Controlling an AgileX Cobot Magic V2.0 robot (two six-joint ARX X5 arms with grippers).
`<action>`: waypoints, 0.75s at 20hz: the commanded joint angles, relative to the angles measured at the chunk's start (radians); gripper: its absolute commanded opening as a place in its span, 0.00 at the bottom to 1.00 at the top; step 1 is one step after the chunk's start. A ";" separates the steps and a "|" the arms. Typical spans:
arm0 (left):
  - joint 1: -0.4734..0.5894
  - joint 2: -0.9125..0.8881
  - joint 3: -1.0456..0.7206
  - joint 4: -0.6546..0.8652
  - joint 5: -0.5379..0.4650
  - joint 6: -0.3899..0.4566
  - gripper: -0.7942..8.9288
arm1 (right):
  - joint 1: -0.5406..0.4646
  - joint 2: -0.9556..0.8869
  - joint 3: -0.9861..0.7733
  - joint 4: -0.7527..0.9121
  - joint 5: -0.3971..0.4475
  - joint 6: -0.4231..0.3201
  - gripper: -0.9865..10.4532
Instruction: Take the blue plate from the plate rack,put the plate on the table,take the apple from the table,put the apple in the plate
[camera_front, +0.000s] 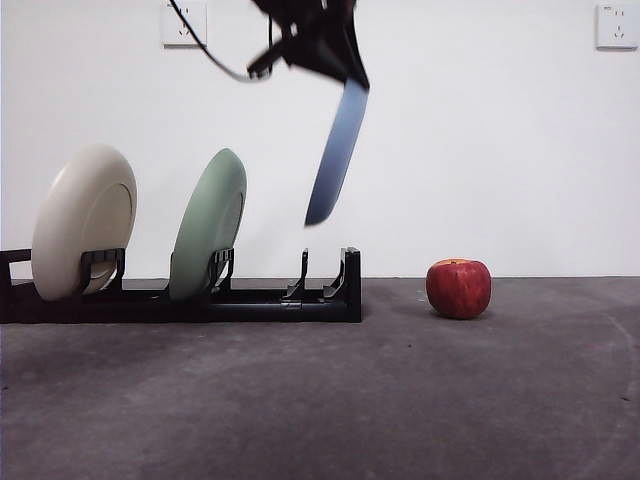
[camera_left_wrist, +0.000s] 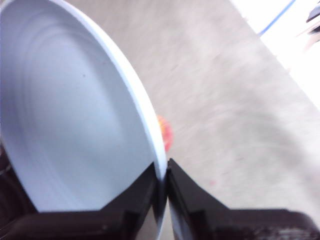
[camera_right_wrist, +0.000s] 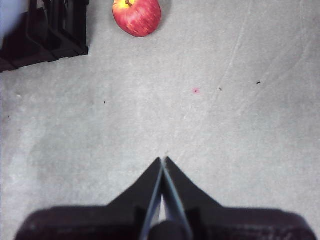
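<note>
The blue plate (camera_front: 337, 152) hangs edge-on and tilted in the air above the right end of the plate rack (camera_front: 300, 300), clear of its posts. My left gripper (camera_front: 330, 62) is shut on the plate's rim from above; in the left wrist view the jaws (camera_left_wrist: 162, 177) pinch the rim of the blue plate (camera_left_wrist: 65, 125). The apple (camera_front: 459, 288) rests on the table (camera_front: 320, 400) to the right of the rack, and a sliver of the apple (camera_left_wrist: 165, 134) shows behind the plate. My right gripper (camera_right_wrist: 163, 165) is shut and empty above the table, with the apple (camera_right_wrist: 137, 16) ahead of it.
A cream-white plate (camera_front: 84, 220) and a pale green plate (camera_front: 208, 224) stand in the rack's left and middle slots. The rack's corner (camera_right_wrist: 45, 30) shows in the right wrist view. A white wall with sockets (camera_front: 184, 22) stands behind.
</note>
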 joint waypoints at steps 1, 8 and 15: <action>-0.026 -0.051 0.002 -0.011 0.059 0.010 0.07 | 0.000 0.001 0.004 0.003 0.000 -0.010 0.09; -0.150 -0.159 0.002 -0.230 0.031 0.178 0.07 | 0.000 0.001 0.004 -0.010 0.000 -0.010 0.09; -0.303 -0.159 0.002 -0.445 -0.361 0.252 0.07 | 0.000 0.001 0.004 -0.024 0.003 -0.010 0.09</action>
